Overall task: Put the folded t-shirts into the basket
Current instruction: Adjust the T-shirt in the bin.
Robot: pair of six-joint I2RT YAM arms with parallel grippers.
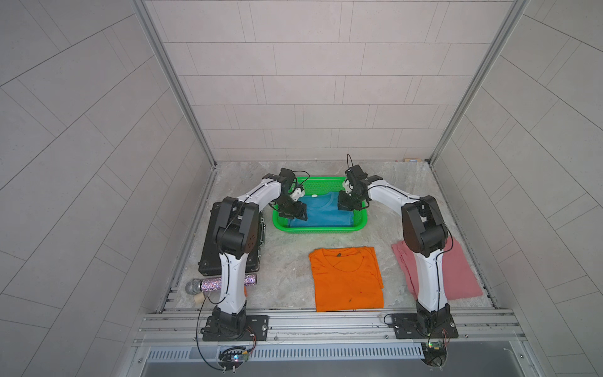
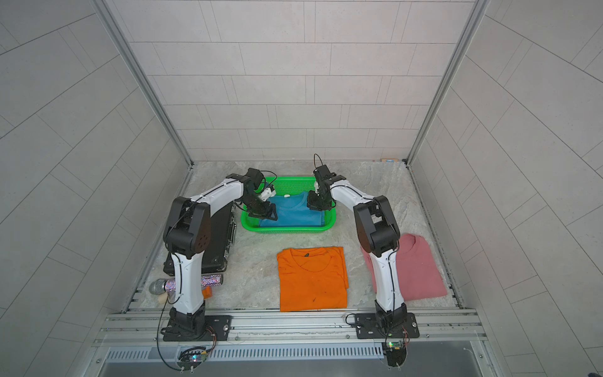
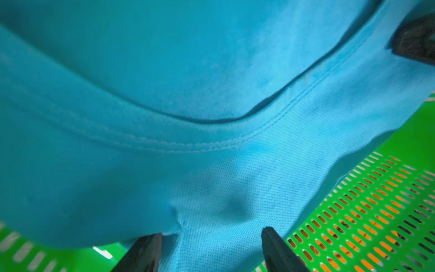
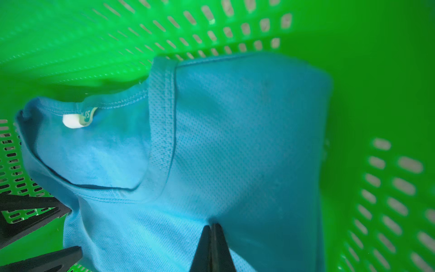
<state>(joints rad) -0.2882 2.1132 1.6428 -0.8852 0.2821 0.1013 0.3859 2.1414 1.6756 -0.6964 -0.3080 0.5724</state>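
Far left on the desk (image 1: pixel 287 271): black flat case (image 1: pixel 208 261) lying along the side rail, left arm's elbow over it. Just nearer the front edge, glitter-handled microphone (image 1: pixel 195 287) on its side, partly hidden behind the left arm, with a small orange piece (image 2: pixel 207 292) tucked beside it, visible in a top view only. Next over, left gripper (image 1: pixel 298 213) reaching down into the left end of the basket (image 1: pixel 319 229), fingers spread. Same in left wrist view: fingertips (image 3: pixel 277 252) apart, blue cloth lying loose between them, not clamped. Green basket sitting toward the back of the desk, centred between the two arms. Blue tee (image 1: pixel 323 212) already inside it, filling most of the floor, collar toward the back wall, white neck label (image 4: pixel 75 120) showing, cloth rumpled rather than flat. Right gripper (image 1: pixel 349 206) down in the right end of the basket, fingers pressed together; right wrist view puts the closed tips (image 4: pixel 211 233) on a small pucker of the blue tee near the shoulder, pinching a thin fold of it. Front centre of desk, well clear of the basket: orange tee (image 1: pixel 347 279), folded flat, collar toward the basket, front hem at the desk edge. Right of that: pink tee (image 1: pixel 460 274), folded, lying on the desk at a slight angle, partly covered in both top views by the right arm. Both still outside the basket, touched by neither gripper.
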